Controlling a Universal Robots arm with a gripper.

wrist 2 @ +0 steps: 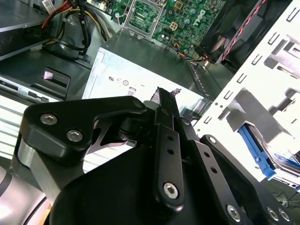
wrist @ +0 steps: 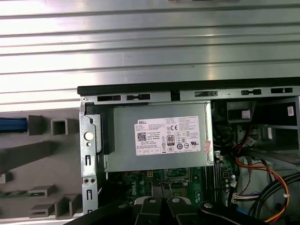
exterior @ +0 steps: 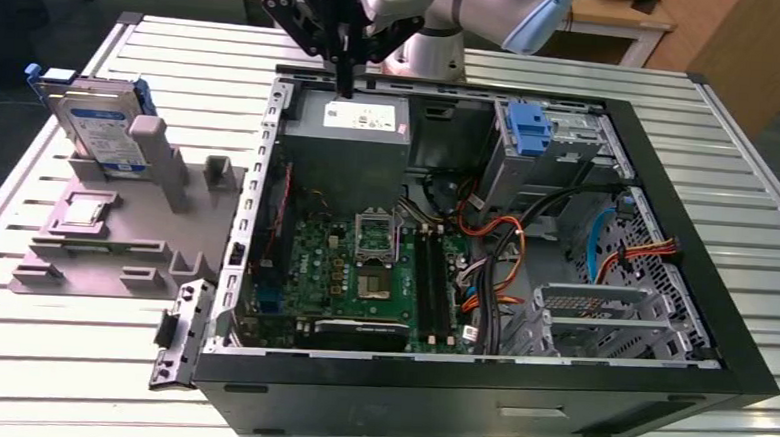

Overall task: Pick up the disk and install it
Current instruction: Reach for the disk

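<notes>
- The gripper (exterior: pixel 346 88) hangs over the far side of the open computer case (exterior: pixel 489 379). Its tip points straight down, just above the grey power supply box (exterior: pixel 348 126).
- The jaws are pressed together and hold nothing. In the second wrist view the two fingers (wrist 2: pixel 161 117) lie one against the other like a single dark bar, with the tip (wrist 2: pixel 161 91) over the box's white sticker.
- The disk (exterior: pixel 101 128) is outside the case. It stands upright on its edge in a grey holder (exterior: pixel 109 234) on the table (exterior: pixel 62 362), near the table's far corner at the exterior view's left.
- The disk has a blue frame along its upper edge, and its white-and-blue label faces the near side of the table. It is well apart from the gripper, and the case wall stands between the two.
- The case lies on its side in the middle of the table with its open side up. Inside are a green motherboard (exterior: pixel 360 267), a blue bracket (exterior: pixel 529 131) at the far side, a metal cage (exterior: pixel 599 315) toward the near corner at the exterior view's right, and orange, red and black cables (exterior: pixel 509 245) between them.
- In the first wrist view the power supply box (wrist: pixel 159 138) lies in the case's corner, the slatted table surface (wrist: pixel 150 37) is beyond the case wall, and the grey holder (wrist: pixel 47 154) is beside the case.
</notes>
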